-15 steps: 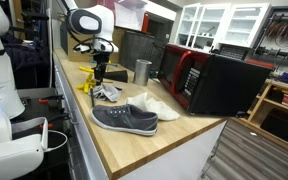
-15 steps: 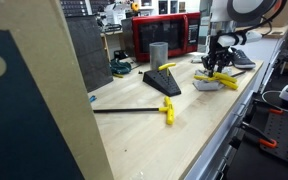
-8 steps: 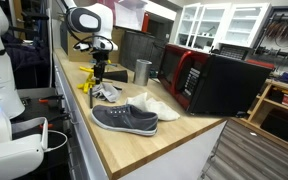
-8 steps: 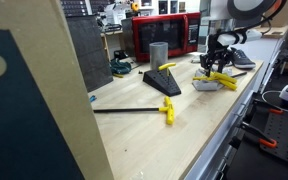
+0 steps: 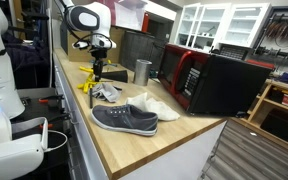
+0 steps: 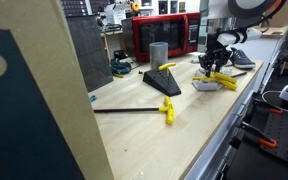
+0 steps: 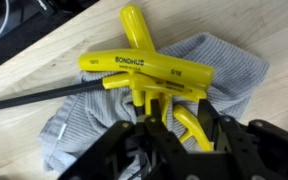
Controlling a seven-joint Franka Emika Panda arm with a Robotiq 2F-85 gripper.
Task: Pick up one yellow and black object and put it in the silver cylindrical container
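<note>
At least three yellow keys (image 7: 149, 70) (one cloth (image 7: 234, 70) beneath) under end effector (image 7: 179, 135), grip unclear; one silver cup (image 6: 159, 52).

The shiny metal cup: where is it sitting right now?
In both exterior views the metal cup stands upright on the wooden table, close beside the red and black box.

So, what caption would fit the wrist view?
Jaws poised over yellow T-handle keys heaped on a grey cloth on a wooden table.
</note>
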